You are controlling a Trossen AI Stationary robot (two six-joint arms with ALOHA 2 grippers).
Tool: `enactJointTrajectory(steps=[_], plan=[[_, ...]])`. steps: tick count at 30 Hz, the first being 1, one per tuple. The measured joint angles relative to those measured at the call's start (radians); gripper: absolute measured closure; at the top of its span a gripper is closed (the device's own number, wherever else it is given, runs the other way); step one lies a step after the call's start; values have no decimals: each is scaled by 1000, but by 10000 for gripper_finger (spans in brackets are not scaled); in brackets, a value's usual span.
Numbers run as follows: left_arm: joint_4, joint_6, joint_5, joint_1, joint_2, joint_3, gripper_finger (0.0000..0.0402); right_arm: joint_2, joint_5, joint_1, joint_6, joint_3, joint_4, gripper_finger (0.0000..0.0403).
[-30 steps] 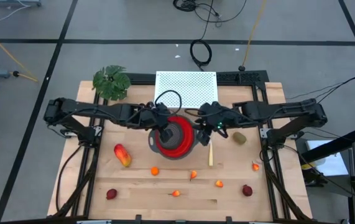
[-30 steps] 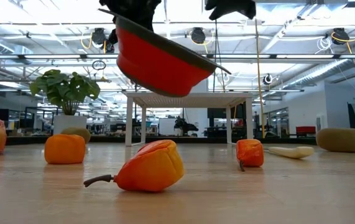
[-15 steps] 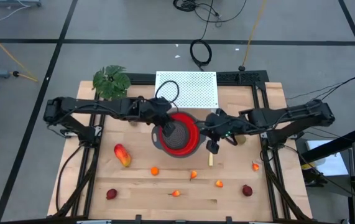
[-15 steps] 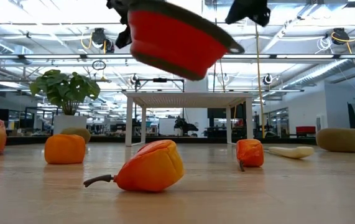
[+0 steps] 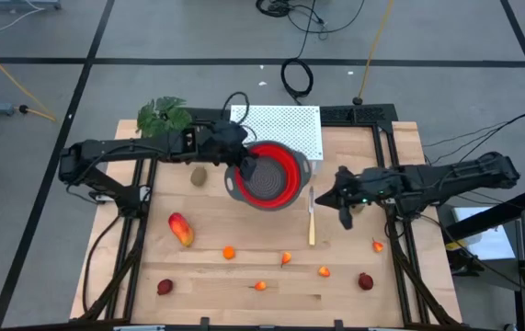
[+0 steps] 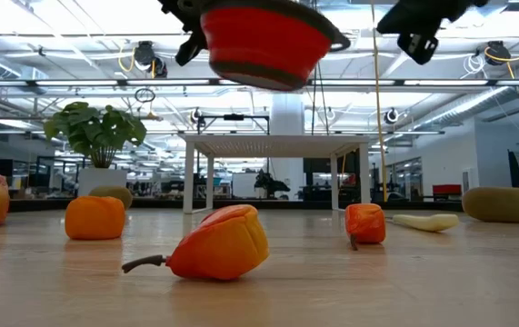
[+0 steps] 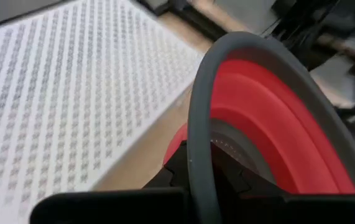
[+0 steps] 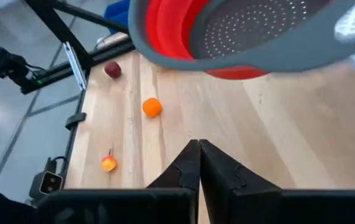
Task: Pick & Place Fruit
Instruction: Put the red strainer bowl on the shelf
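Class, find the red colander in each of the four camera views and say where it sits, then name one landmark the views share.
High view: colander at centre, held up by the left gripper on its rim.
Low view: colander top centre, lifted above the table.
Left wrist view: colander fills the right half, rim between the fingers.
Right wrist view: colander across the top.
Shared landmark: the white perforated board, also in the left wrist view.

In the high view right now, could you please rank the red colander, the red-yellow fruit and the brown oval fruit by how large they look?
1. Red colander, held up by the left gripper, so nearer the camera and looking somewhat bigger.
2. Red-yellow fruit.
3. Brown oval fruit.
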Motion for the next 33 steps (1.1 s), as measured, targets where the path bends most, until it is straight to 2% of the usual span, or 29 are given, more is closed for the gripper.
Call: enactJointTrajectory(steps=[11,18,26,33], plan=[[50,11,178,172,1,-1,384,-230,-3,-1,-192,-137,-3,402],[56,11,264,285,1,-1,384,-325,-3,-1,-221,-185,-5,402],[73,36,302,379,1,-1,384,-407,-1,-1,-221,-189,-31,402],[74,44,300,441,7,-1,384,-420,0,-1,-221,-189,-32,402]])
